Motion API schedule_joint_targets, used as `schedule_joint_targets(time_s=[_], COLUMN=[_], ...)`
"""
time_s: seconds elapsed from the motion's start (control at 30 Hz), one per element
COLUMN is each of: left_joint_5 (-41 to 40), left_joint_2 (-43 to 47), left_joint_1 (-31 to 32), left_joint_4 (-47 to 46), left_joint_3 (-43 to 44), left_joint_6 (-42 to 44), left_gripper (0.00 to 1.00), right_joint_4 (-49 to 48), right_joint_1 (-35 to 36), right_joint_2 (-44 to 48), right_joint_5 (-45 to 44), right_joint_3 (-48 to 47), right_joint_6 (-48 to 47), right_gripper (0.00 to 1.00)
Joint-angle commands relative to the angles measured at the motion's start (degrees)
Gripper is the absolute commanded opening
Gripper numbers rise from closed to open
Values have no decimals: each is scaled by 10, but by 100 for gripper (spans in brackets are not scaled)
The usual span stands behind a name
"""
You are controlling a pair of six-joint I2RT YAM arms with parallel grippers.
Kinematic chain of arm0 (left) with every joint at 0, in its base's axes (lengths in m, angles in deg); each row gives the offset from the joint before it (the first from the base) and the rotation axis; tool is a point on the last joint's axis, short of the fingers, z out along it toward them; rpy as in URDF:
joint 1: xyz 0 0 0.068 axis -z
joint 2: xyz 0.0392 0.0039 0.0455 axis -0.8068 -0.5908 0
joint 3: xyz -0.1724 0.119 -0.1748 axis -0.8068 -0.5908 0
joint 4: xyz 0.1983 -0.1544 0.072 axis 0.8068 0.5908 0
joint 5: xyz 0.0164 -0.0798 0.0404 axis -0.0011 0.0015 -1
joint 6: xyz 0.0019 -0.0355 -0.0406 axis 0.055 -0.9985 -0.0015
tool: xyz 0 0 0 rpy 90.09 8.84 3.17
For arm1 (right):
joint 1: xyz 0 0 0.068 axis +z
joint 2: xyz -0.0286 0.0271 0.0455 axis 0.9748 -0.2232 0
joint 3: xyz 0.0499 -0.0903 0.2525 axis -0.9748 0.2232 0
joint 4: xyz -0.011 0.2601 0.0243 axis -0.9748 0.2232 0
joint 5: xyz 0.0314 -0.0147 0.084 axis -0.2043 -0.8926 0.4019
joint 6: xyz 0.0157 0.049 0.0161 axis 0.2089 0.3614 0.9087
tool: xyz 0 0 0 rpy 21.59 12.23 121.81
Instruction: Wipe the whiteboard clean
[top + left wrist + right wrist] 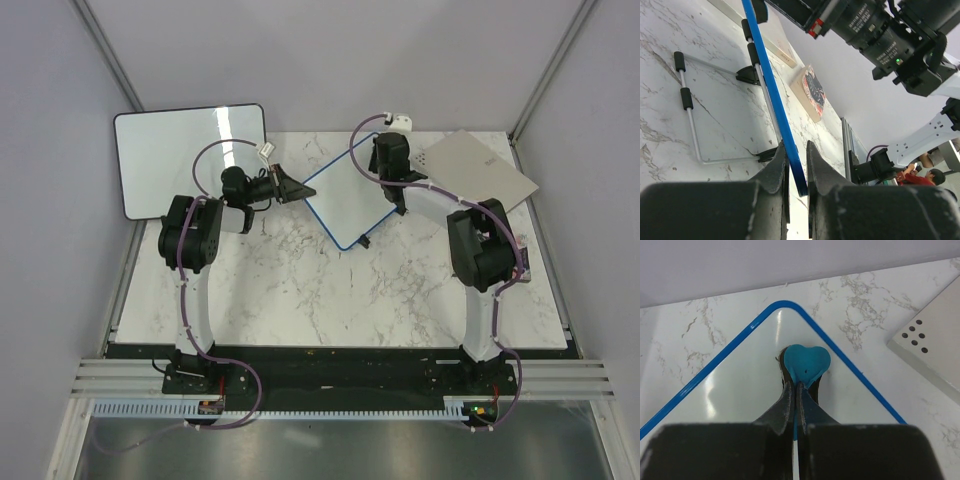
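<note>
I'm in the wiping step. The whiteboard (pixel 340 200) sits turned cornerwise near the middle of the table's far edge. My left claw (pixel 796 152) is pressed together on its blue frame at the left-hand edge, steadying it. The wire stand (pixel 686 98) shows on the table (pixel 330 300) just beside that edge. My right claw (pixel 796 385) is pinching a blue heart-shaped eraser (pixel 805 362), which rests on the white surface just inside the board's far rounded corner. I see no writing around the eraser, and none from above, though the right arm hides part of the board. Next, I judge, the eraser wants dragging back from that corner toward the near edge in even strokes, pressed flat. The left claw should hold firm so the board cannot slide or tip on its stand.
</note>
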Motion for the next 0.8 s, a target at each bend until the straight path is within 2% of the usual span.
schedule_joint_targets(time_s=[0.0,0.23,0.43,0.53,0.77], left_joint_5=[148,148,146,147,146], left_joint_2=[31,30,30,28,26], left_joint_1=[30,30,30,30,31], left_joint_4=[-253,-253,-253,-253,-253], left_joint_3=[3,4,2,2,2], left_joint_6=[-8,-9,-8,-8,-8], left_gripper=[2,2,2,2,2], right_joint_4=[103,115,84,86,93], right_joint_1=[-41,-51,-44,-41,16], right_joint_2=[-70,-67,-23,-6,23], right_joint_5=[-18,26,64,91,92], right_joint_3=[-11,32,132,145,157], right_joint_6=[15,57,80,81,61], right_gripper=[0,0,0,0,0])
